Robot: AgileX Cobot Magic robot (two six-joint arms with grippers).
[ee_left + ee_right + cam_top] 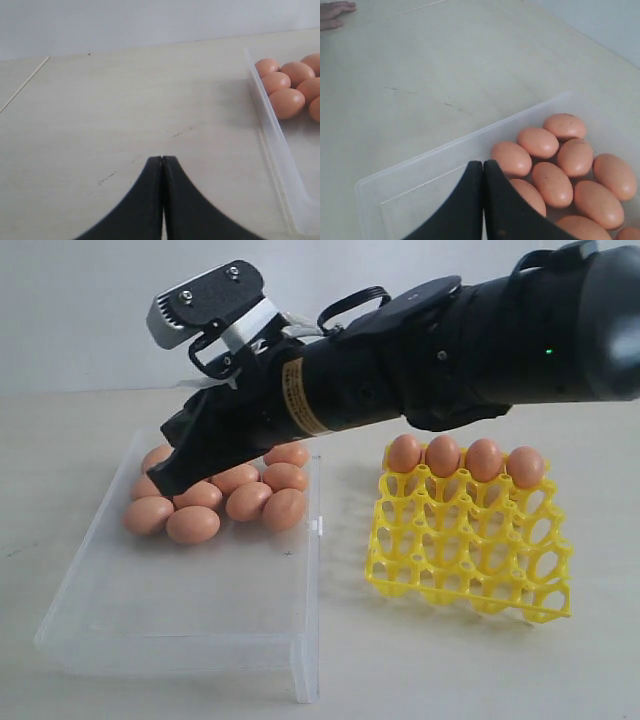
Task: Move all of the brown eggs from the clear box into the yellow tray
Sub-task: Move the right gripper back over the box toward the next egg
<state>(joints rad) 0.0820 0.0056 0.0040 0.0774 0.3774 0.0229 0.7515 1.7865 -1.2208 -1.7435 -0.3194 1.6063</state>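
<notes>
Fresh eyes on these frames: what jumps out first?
The bulky black right arm stretched across the exterior view, its shut gripper well above the orange-brown eggs clustered at the far end of the shallow clear plastic box. Next, the bright yellow lattice egg tray right of the box, with four eggs filling only its back row.

Low exterior; clear box (180, 610) throughout

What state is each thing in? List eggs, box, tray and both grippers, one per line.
boxed brown eggs: loose, clustered at one end, none gripped.
trayed brown eggs: four seated in the back row.
clear box: open, no lid.
yellow tray: upright, remaining cups empty.
left gripper: shut, empty, above table.
right gripper: shut, empty, over boxed eggs.
</notes>
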